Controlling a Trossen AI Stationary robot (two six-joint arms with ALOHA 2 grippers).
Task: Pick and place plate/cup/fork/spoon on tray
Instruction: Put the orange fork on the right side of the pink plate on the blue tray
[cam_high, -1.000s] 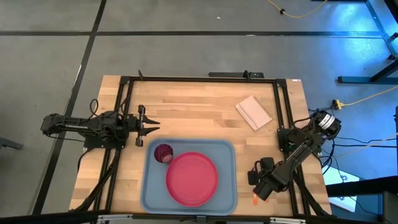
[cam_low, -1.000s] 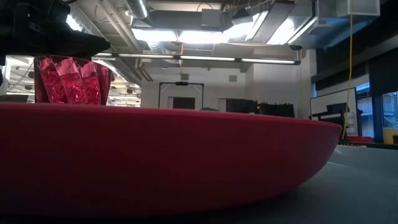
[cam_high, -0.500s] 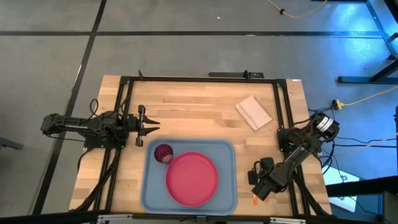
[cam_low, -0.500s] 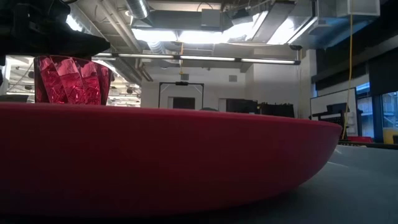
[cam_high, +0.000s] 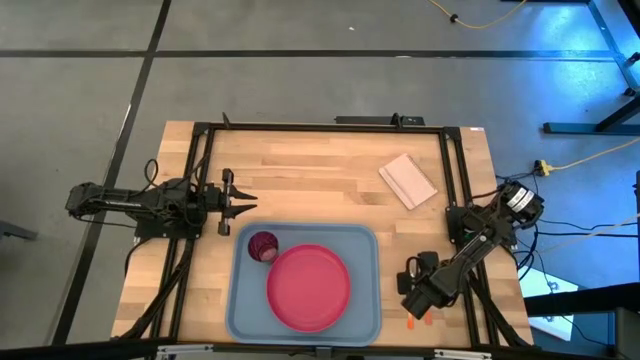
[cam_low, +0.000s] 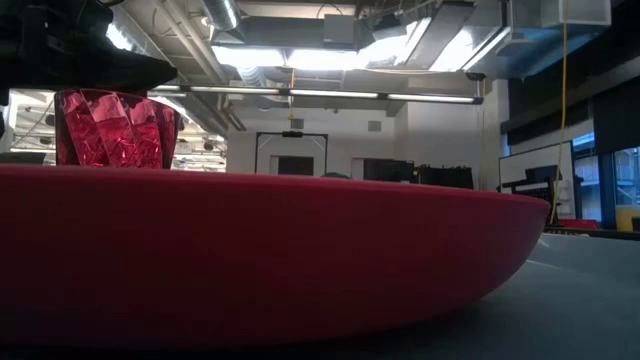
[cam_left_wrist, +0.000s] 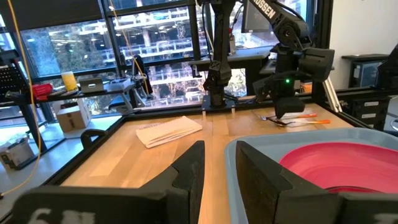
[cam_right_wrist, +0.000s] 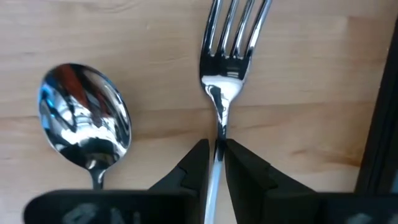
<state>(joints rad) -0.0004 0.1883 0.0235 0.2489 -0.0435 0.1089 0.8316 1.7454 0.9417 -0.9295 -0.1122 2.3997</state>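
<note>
Poised over the fork's slim metal neck, the right gripper (cam_right_wrist: 213, 163) has its two dark fingers drawn in close on either side of the shank, just below the tines. From the right wrist view the fork lies flat on the bare wood, tines pointing away from the wrist, so a grip low on the neck makes sense: it is the one narrow part the fingers can straddle without fouling the tines. I judge the hold is not yet made and the lift not yet begun, since the fork looks level with the boards.

Just beside it lies the spoon (cam_right_wrist: 87, 124), bowl up, apart from the fork and untouched.

From above, the right gripper (cam_high: 421, 294) sits off the right edge of the tray (cam_high: 241, 300), with a bit of orange handle showing beneath it. The tray already carries the plate (cam_high: 309, 287) in its middle and the cup (cam_high: 262, 246) in the far left corner, near the plate's rim. Free tray floor shows along the right side, the likely spot for the cutlery.

The left gripper (cam_high: 232, 206) waits beyond the tray's far left corner, fingers slightly apart and holding nothing. A white napkin (cam_high: 407, 181) lies well apart, toward the table's far right.
</note>
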